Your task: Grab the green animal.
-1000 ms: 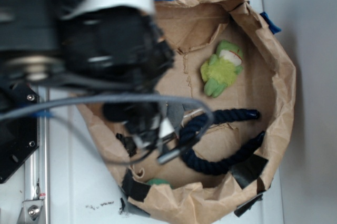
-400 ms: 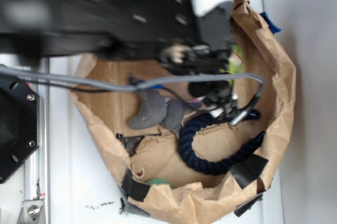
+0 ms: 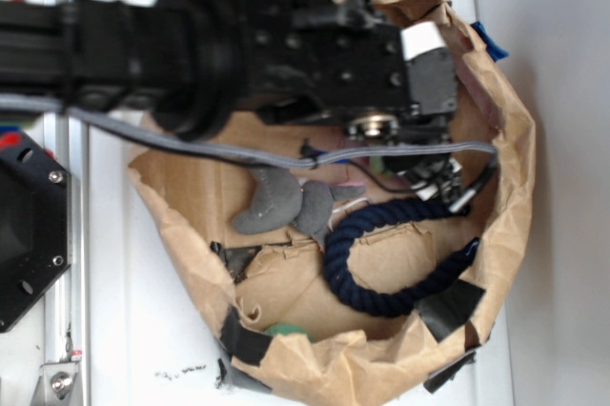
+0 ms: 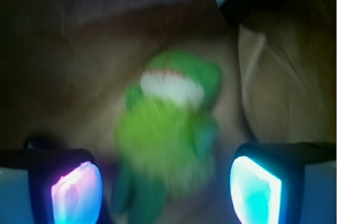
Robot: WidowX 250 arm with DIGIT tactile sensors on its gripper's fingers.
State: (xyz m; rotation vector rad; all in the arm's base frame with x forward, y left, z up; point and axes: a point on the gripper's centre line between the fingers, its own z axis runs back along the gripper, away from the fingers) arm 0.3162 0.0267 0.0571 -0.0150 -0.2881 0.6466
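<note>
paper wall (image 3: 510,187) close, pincer (image 4: 166,190) straddling green animal (image 4: 168,134)

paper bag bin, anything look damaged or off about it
Yes. The brown paper bag is crumpled and torn, with a ripped flap on its floor and black tape patches along the lower rim. Blue tape shows at the upper right edge. It looks makeshift, but nothing has spilled.

Green animal (image 4: 168,129) between spread jaws; plush (image 3: 281,201) beside rope (image 3: 381,263), both in paper bag (image 3: 510,168)
</note>
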